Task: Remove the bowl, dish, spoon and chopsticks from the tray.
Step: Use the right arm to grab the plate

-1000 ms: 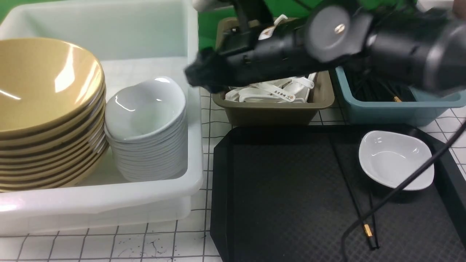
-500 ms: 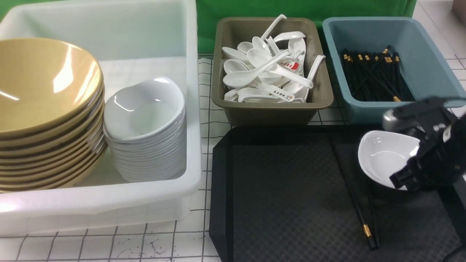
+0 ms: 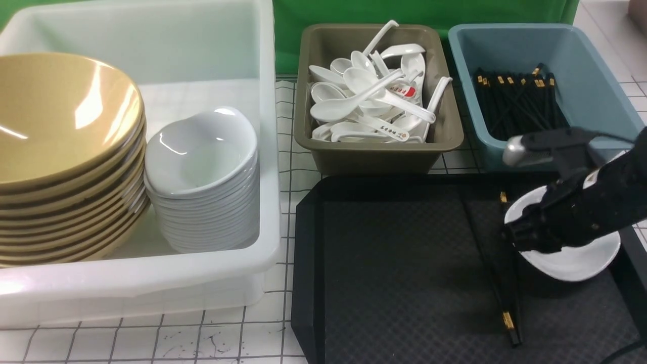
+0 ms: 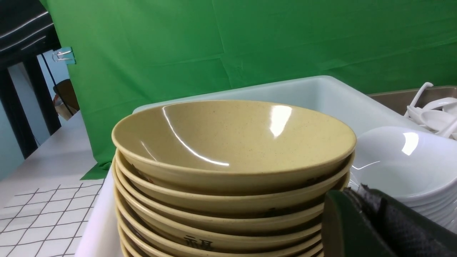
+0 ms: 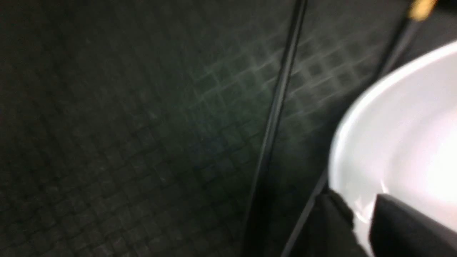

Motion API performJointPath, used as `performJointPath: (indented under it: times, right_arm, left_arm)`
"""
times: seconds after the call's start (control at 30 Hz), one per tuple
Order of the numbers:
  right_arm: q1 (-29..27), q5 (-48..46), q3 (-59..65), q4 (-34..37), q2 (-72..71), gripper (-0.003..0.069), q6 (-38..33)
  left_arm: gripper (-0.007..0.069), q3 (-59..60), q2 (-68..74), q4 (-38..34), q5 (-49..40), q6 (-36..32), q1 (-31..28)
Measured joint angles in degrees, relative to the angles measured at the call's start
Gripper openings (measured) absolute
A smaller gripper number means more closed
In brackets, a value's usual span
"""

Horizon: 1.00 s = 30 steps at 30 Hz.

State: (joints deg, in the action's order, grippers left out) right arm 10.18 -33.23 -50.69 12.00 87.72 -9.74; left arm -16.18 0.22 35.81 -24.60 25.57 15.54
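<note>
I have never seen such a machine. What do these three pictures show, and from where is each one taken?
It is a robot with two arms, each ending in jaws. The front view looks forward from between the arms; the other two come from cameras on the wrists. On the table stand a black tray with chopsticks and a white dish, a white tub of stacked yellow bowls and dishes, an olive tub of spoons, and a blue tub of more chopsticks. The jaws of the right arm grip the dish's rim. The jaws of the left arm, near the bowls, are shut and seem empty.
</note>
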Motion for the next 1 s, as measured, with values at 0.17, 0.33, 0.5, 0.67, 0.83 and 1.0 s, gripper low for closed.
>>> performJointPath:
  times: [0.17, 0.33, 0.5, 0.67, 0.83, 1.0]
  right_arm:
    - [-6.14, -1.67, 0.3, -1.03, -4.35, 0.0402, 5.32]
    - [-12.1, -0.25, 3.64, -1.3, -4.43, 0.0467, 9.74]
    - [-14.01, 7.04, 4.54, -1.3, -1.72, 0.0475, 5.76]
    - [-14.01, 11.8, 2.29, -1.3, 2.34, 0.0476, 3.81]
    - [-14.01, 10.79, -1.13, -1.15, 8.79, 0.0476, 3.52]
    - [-13.35, 6.39, -2.27, -0.94, 11.23, 0.0445, 1.07]
  left_arm:
    - [-0.0013, 0.0, 0.0, 0.0, 0.0, 0.0, 0.0]
    - [-0.0013, 0.0, 0.0, 0.46, 0.0, 0.0, 0.0]
    - [-0.0013, 0.0, 0.0, 1.0, 0.0, 0.0, 0.0]
    - [-0.0013, 0.0, 0.0, 1.11, 0.0, 0.0, 0.0]
    - [-0.0013, 0.0, 0.0, 1.22, 0.0, 0.0, 0.0]
    - [-0.0013, 0.0, 0.0, 1.22, 0.0, 0.0, 0.0]
